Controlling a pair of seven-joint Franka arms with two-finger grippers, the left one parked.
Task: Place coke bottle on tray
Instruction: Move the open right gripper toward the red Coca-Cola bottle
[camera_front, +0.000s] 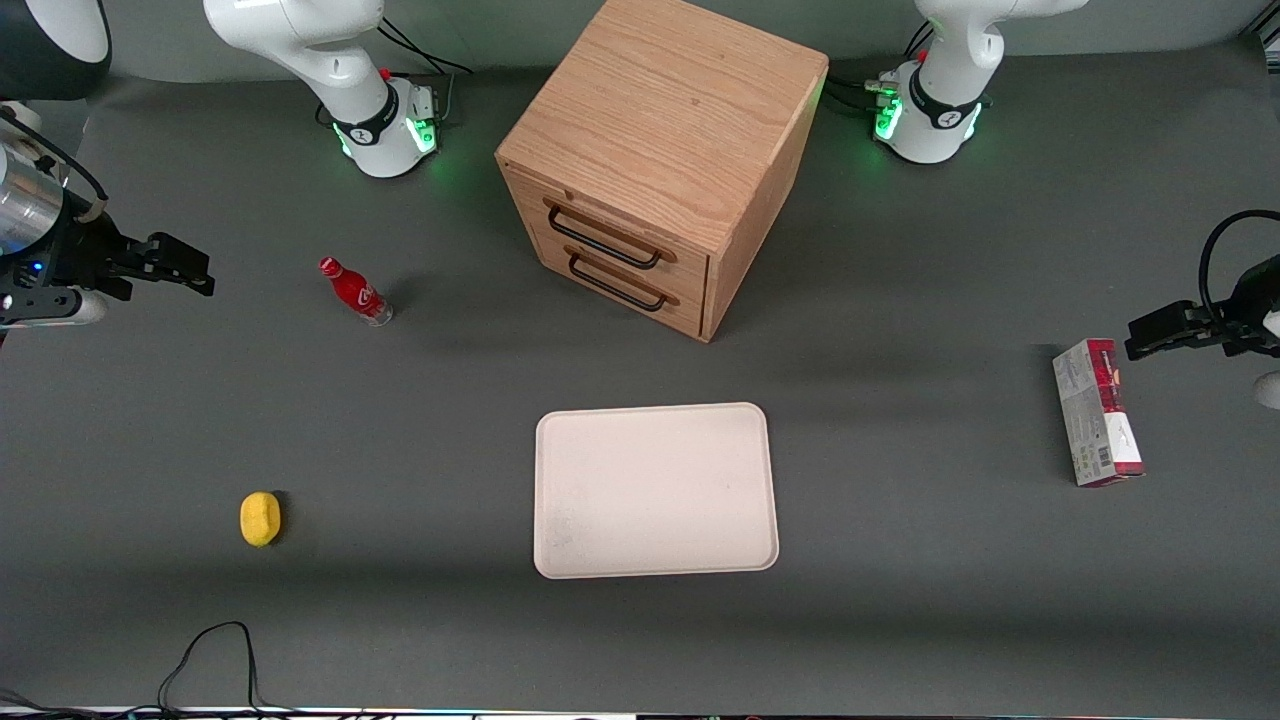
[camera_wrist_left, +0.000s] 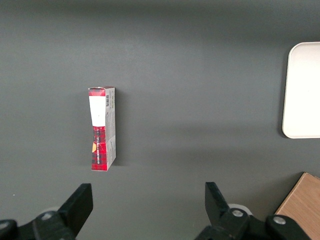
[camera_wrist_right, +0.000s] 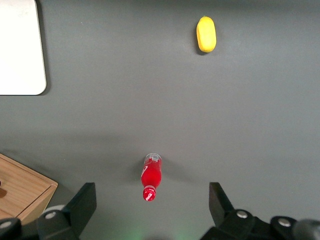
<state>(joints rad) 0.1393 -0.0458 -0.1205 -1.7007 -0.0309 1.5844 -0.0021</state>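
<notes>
- The grey surface (camera_front: 900, 620) carries everything, and the wooden cabinet (camera_front: 660, 150) with two drawers is the largest thing on it, standing at about 12 o'clock from the tray
- The tray (camera_front: 655, 490) lies flat with nothing on it, nearer the front camera than the cabinet; one rounded corner of it (camera_wrist_right: 20, 50) shows in the right wrist view
- The end effector (camera_front: 205, 272) hangs above the surface at the working arm's end, its two fingers (camera_wrist_right: 82, 202) spread wide with nothing between them
- The carton box (camera_front: 1097, 412), red and white, lies toward the parked arm's end of the surface, well apart from the tray
- The coke bottle (camera_front: 355, 291) stands on the surface at roughly 10 o'clock from the tray in the front view, well apart from it and untouched; in the right wrist view the coke bottle (camera_wrist_right: 151, 176) sits just ahead of the gap between the open fingers, apart from both
- The lemon (camera_front: 260, 519) lies at about 7 o'clock from the bottle, nearer the front camera; bare surface separates bottle and tray
</notes>
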